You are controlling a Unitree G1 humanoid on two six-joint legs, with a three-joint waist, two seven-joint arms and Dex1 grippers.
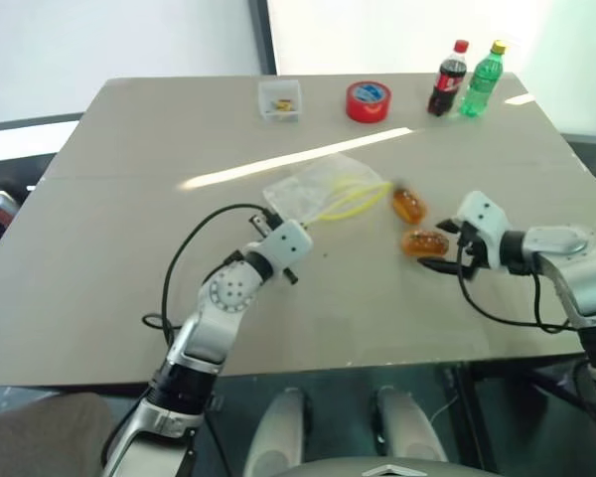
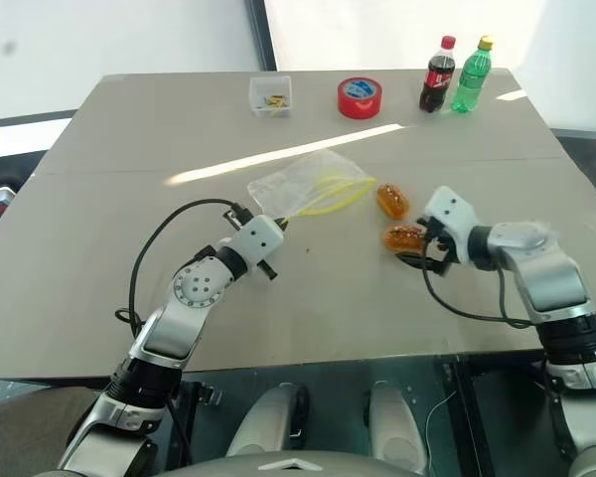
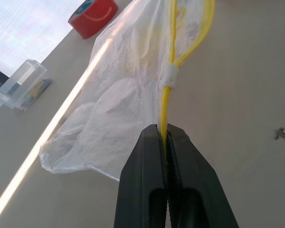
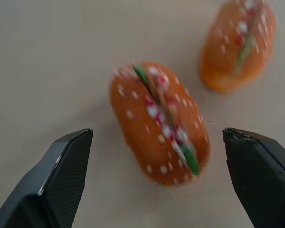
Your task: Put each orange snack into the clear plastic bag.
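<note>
Pinching the clear plastic bag (image 3: 133,95), left gripper (image 3: 164,137); right gripper (image 4: 156,142) gapes beside orange snacks (image 4: 156,121).

No lettering legible — bottles (image 1: 463,79) and tape roll (image 1: 368,100) unreadable.

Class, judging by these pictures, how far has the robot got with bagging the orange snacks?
Done: the left gripper is shut on the bag's yellow edge. In hand: the open right gripper frames the nearer snack. Left: both snacks, including the farther one, lie on the table.
</note>
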